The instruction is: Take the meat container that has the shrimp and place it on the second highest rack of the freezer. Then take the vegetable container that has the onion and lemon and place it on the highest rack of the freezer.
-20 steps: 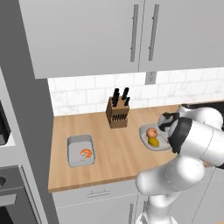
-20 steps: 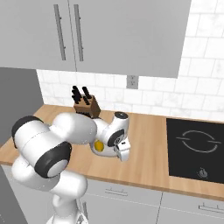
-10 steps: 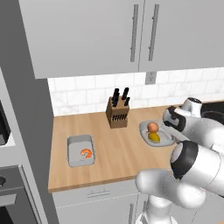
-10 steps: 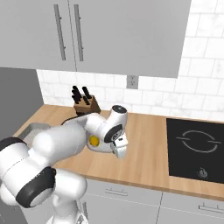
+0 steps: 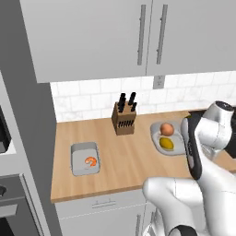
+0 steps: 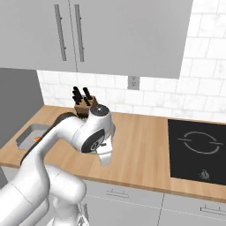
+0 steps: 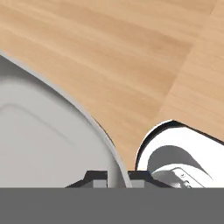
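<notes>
Over the last second the arm has swung its elbow off the vegetable container [image 5: 154, 133] and lifted the hand with that tray's edge in its grip, and the jaws have gone from partly apart to closed. Apart from the arm and that tray, the base views are unchanged, so the base has stood still.

In the hand view the gripper [image 7: 117, 176] sits at the bottom centre with the tray's thin grey rim running up between its two tips. It looks clamped on that rim rather than closed on nothing. A rim grip makes sense here: the tray is far too wide to span, and its lip is the one thin part the jaws can pinch.

In the left base view the container is held right of centre above the wooden surface [image 5: 124, 161], just right of the knife block [image 5: 123, 120]. The onion [image 5: 167, 128] sits behind the lemon [image 5: 167, 144] inside it, both loose, so the tray will need to stay level while it is carried.

The meat container [image 5: 84, 146] with the shrimp [image 5: 91, 162] rests at lower left of that view, well apart from the arm. Judging by that, the shrimp step is not done, though this grasp is on the tray meant for the freezer's highest rack.
</notes>
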